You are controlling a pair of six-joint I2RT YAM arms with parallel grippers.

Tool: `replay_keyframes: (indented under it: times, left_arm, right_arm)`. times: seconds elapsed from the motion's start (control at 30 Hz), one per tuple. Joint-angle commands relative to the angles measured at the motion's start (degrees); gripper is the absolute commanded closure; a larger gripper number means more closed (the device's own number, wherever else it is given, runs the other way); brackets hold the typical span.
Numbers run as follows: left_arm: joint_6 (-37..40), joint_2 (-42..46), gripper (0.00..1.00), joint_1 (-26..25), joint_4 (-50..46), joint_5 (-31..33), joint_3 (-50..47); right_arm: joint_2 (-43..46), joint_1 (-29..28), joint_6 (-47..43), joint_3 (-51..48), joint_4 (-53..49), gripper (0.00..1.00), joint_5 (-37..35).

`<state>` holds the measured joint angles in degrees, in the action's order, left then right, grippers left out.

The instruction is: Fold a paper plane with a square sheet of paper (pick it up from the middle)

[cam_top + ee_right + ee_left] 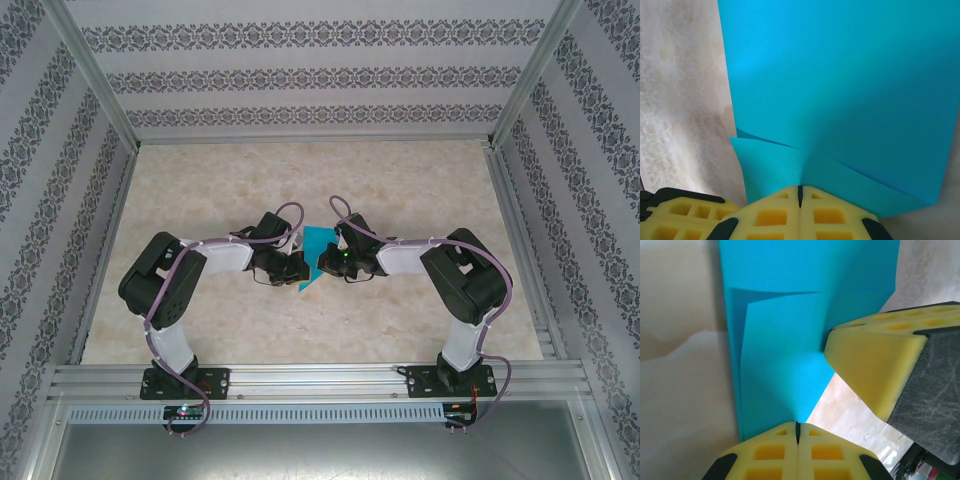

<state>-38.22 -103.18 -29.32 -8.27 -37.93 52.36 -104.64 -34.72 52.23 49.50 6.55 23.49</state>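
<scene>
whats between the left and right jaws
The folded teal paper: the left jaws and the right jaws are each shut on it, as the top view and both wrist views show.

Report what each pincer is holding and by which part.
Both hold the partly folded teal paper: the left pincer is shut on one edge, the right pincer on another edge, where folded layers overlap.
</scene>
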Motion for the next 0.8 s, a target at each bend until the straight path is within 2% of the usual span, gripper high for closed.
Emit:
replay_keyframes:
  times: [0.0, 0.33, 0.57, 0.77]
  left_arm:
    - [1.88, -1.27, 0.94, -0.82, -2.65, -1.15, 0.84]
    - [6.22, 1.85, 0.97, -1.65, -10.33, 0.84, -6.10]
    - [5.88, 5.04, 0.99, -1.63, -10.60, 1.55, -12.11]
    - [6.79, 10.13, 0.99, -1.65, -11.91, 2.02, -13.01]
  right_arm:
    - [-2.41, 0.09, 0.33, -0.23, -2.39, 1.00, -1.34]
    - [-3.16, 0.45, 0.72, 0.34, -4.20, 1.00, -3.11]
    - [-3.20, 0.71, 0.60, -0.17, -4.46, 1.00, -2.95]
    - [-3.07, 0.88, 0.88, -0.72, -4.44, 1.00, -3.14]
